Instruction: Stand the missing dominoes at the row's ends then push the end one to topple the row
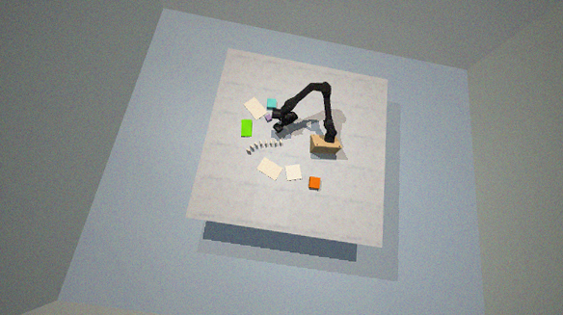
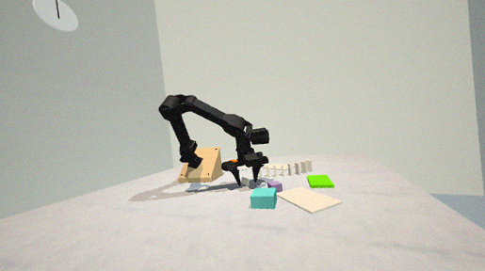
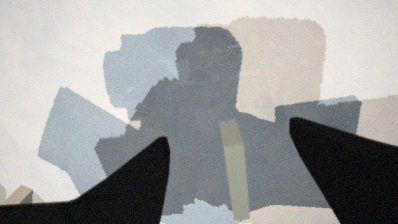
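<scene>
Several pale dominoes [image 1: 266, 144] [image 2: 297, 168] stand in a curved row; one shows at the lower left of the wrist view [image 3: 19, 195]. A loose pale domino [image 2: 245, 181] [image 3: 236, 175] lies apart from the row, seemingly on a narrow side. In the top view the arm hides it. My gripper [image 2: 247, 182] [image 3: 228, 134] points down, low over the table. It is open, with one finger on each side of the loose domino and a visible gap to both. The domino is nearer the middle than either fingertip, in the arm's shadow.
A purple block [image 1: 268, 117] [image 2: 274, 186] and a teal block [image 1: 272, 103] [image 2: 263, 198] are close to the gripper. A green slab [image 1: 246, 128] [image 2: 320, 181] lies beyond the row. Pale flat plates [image 1: 254, 108] [image 1: 269, 168], an orange block [image 1: 314, 182] and a wooden wedge [image 1: 325, 145] [image 2: 211, 164] are also there.
</scene>
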Action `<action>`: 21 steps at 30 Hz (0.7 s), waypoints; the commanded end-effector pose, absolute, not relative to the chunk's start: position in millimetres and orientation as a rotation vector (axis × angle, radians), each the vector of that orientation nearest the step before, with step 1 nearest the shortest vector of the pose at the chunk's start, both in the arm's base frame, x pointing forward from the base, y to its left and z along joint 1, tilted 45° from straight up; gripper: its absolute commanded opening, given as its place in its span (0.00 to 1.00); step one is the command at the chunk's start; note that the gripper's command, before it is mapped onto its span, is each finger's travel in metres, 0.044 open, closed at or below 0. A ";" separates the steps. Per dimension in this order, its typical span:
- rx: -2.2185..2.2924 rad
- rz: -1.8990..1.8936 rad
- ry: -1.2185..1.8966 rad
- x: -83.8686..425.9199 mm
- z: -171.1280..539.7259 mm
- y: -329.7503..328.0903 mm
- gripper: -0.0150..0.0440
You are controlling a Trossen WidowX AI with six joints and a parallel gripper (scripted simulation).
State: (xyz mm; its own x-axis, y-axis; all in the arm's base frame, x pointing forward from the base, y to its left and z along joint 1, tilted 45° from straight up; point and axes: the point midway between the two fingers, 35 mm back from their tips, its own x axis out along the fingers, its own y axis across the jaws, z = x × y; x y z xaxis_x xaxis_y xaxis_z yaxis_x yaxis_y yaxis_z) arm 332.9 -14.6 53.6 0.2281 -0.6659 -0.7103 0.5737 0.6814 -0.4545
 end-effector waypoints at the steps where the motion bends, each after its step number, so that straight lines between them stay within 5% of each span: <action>1: -0.115 -0.856 1.035 332.1 53.2 -15.5 0.69; 10: -0.115 -0.856 1.035 332.1 53.2 -15.5 0.30; 21: -0.114 -0.854 1.037 314.1 96.9 19.7 0.30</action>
State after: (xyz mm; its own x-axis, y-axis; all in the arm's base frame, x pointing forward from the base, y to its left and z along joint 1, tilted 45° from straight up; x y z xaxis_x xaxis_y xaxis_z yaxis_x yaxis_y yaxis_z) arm 317.0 -4.0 67.9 0.1872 -0.6791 -0.7097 0.5591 0.6677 -0.4915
